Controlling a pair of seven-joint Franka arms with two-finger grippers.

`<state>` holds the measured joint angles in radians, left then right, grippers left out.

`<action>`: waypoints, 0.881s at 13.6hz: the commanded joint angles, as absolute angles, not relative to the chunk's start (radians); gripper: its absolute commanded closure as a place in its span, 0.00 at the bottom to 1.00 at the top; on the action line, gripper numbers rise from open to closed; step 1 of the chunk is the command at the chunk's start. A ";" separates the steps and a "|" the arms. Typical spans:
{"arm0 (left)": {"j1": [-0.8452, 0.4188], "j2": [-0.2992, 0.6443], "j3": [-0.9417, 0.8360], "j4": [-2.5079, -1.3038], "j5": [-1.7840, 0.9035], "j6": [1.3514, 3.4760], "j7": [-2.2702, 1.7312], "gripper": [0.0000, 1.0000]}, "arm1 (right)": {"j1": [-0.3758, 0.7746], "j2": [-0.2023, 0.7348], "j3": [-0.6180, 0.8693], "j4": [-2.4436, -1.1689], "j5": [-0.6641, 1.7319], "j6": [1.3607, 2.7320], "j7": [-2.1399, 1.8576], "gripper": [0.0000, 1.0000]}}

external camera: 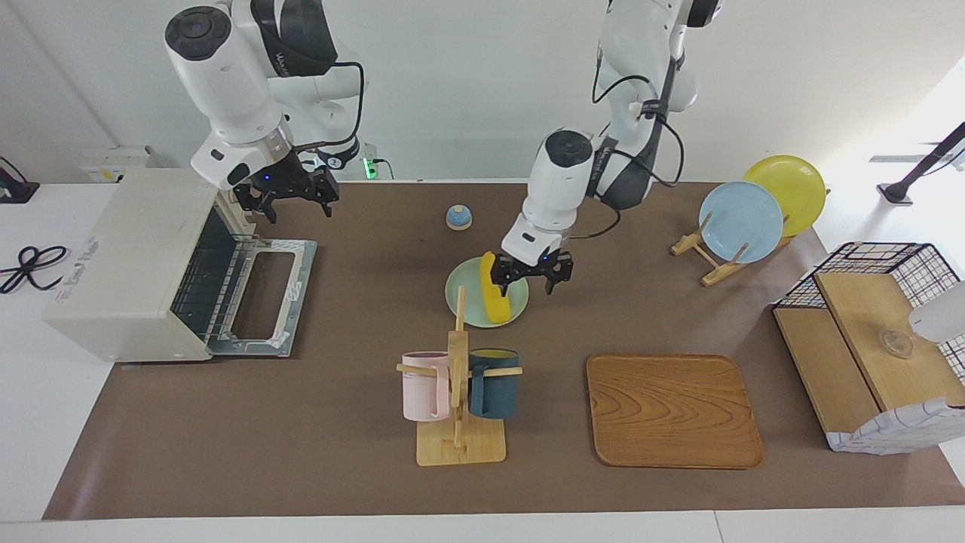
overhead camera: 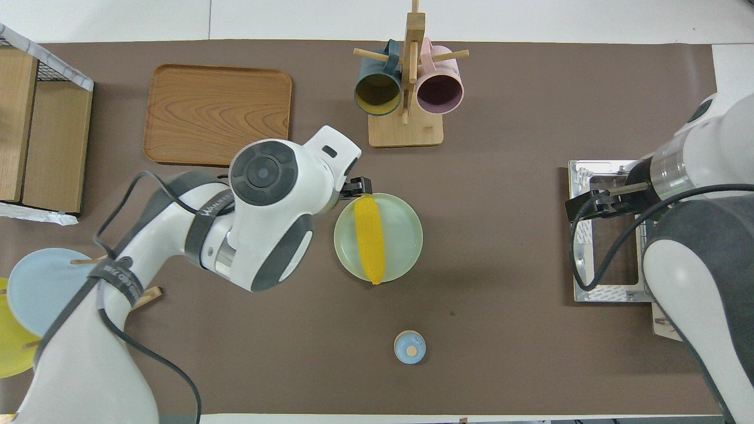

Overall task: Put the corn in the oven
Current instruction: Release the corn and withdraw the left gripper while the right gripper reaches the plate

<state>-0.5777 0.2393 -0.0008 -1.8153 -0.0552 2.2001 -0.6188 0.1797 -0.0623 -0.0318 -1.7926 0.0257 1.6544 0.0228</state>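
The corn (external camera: 494, 299) (overhead camera: 370, 238), a yellow cob, lies on a pale green plate (external camera: 461, 291) (overhead camera: 405, 235) in the middle of the table. My left gripper (external camera: 532, 276) (overhead camera: 356, 188) hangs open just over the plate's edge toward the left arm's end, beside the cob, with nothing between its fingers. The cream oven (external camera: 124, 256) stands at the right arm's end with its door (external camera: 265, 299) (overhead camera: 607, 277) folded down flat and the wire rack showing. My right gripper (external camera: 289, 194) (overhead camera: 589, 204) waits open above that door, holding nothing.
A mug rack (external camera: 458, 422) with a pink and a dark blue mug stands farther from the robots than the plate. Beside it lies a wooden tray (external camera: 673, 411). A small blue knob (external camera: 458, 217), a plate stand (external camera: 742, 222) and a wire basket (external camera: 874, 339) are also here.
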 commanded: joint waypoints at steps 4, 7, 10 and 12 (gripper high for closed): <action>-0.399 0.223 0.002 -1.642 -0.032 1.976 -0.516 0.00 | 0.394 0.052 -0.026 -1.729 0.009 1.753 0.243 0.00; -0.292 0.158 0.002 -1.634 -0.032 1.896 -0.376 0.00 | 0.558 0.194 -0.025 -1.643 -0.067 1.822 0.457 0.00; -0.210 0.083 0.003 -1.643 -0.032 1.789 -0.261 0.00 | 0.667 0.265 -0.023 -1.632 -0.087 1.908 0.630 0.00; -0.180 0.045 0.003 -1.646 -0.032 1.709 -0.253 0.00 | 0.744 0.340 -0.023 -1.629 -0.144 1.927 0.701 0.00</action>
<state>-0.1985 0.0935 0.0137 -1.6246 -0.0479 1.7749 -0.2671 0.7036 0.2709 -0.0206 -1.6666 -0.0918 1.9186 0.6442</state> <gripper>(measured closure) 0.000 0.000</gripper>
